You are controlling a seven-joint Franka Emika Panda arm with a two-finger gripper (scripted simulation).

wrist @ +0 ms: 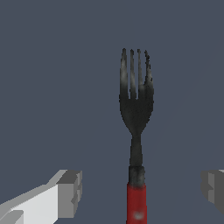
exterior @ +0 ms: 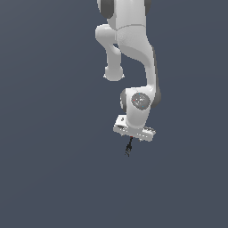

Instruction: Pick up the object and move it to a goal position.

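Observation:
The object point(wrist: 136, 109) is a small fork with a red handle and a dark pronged end. In the wrist view it lies lengthwise between my two grey fingertips point(wrist: 70, 192), which stand well apart on either side of the handle without touching it. My gripper point(wrist: 142, 190) is open. In the exterior view the white gripper point(exterior: 133, 135) hangs low on the arm, and the object point(exterior: 128, 147) shows as a thin dark sliver just beneath the hand. Whether it rests on the surface cannot be made out.
A plain dark blue-grey surface point(exterior: 53, 169) fills both views. The white arm point(exterior: 133, 44) reaches down from the upper middle of the exterior view. No goal marker or other item shows.

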